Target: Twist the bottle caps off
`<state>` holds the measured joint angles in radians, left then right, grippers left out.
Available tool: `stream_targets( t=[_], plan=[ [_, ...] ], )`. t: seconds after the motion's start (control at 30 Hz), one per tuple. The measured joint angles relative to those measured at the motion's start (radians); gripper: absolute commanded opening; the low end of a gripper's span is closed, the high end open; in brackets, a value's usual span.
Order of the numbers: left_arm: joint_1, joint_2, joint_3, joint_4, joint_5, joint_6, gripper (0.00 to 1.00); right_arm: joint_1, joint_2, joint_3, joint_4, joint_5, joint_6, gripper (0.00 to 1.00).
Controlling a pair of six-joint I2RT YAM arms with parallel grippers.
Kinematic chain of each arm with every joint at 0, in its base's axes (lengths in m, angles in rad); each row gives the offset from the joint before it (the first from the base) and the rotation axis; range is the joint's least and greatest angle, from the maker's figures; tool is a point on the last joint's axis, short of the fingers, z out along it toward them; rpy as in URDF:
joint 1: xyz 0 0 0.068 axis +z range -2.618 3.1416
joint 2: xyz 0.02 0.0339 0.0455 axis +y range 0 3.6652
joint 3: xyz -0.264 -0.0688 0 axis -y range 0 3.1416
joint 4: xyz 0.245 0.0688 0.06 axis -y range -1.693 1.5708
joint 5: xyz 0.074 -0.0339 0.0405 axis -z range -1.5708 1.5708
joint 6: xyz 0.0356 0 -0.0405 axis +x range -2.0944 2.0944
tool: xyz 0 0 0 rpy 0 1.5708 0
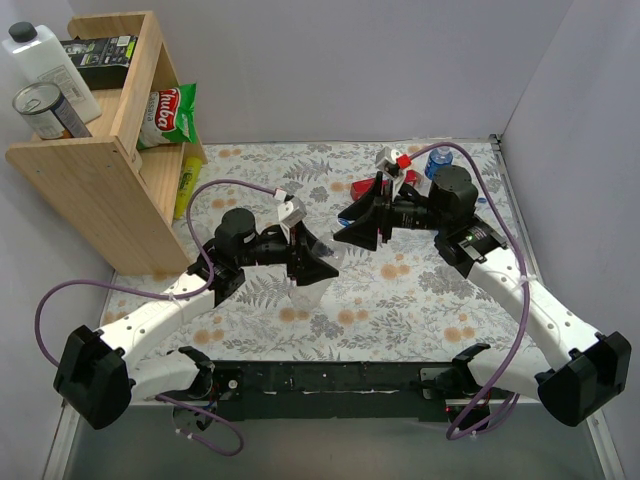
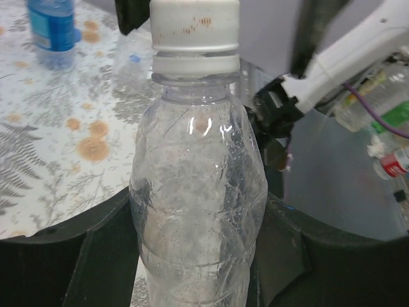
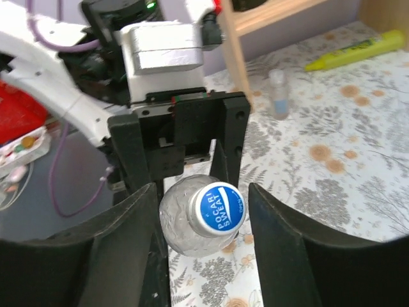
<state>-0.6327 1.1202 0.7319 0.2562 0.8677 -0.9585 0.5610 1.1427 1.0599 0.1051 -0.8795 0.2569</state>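
A clear crinkly bottle (image 2: 198,211) without a label is clamped by its body in my left gripper (image 2: 198,262), well above the table in the middle (image 1: 308,292). Its bottle cap (image 2: 195,32) has whitish sides and a blue printed top (image 3: 219,206). That cap points toward my right gripper (image 3: 204,217), which stands open with one finger on either side of the cap and a gap on both sides. In the top view the right gripper (image 1: 352,228) faces the left gripper (image 1: 318,262) closely.
A blue-labelled bottle (image 1: 438,160) stands at the back right, also seen in the left wrist view (image 2: 51,29). A red box (image 1: 365,190) lies behind the right gripper. A wooden shelf (image 1: 100,160) fills the left side, with a yellow tube (image 1: 187,180) beside it.
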Motion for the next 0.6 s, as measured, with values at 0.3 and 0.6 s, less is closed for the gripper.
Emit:
stream_targets(
  t=[0.3,0.6],
  plan=[
    [-0.006,0.003,0.020,-0.147,-0.378,0.056,0.32,0.023,-0.069,-0.019,-0.064,0.490,0.200,0.67],
    [-0.051,0.019,0.031,-0.205,-0.539,0.080,0.32,0.153,0.023,-0.023,-0.081,0.718,0.311,0.62]
  ],
)
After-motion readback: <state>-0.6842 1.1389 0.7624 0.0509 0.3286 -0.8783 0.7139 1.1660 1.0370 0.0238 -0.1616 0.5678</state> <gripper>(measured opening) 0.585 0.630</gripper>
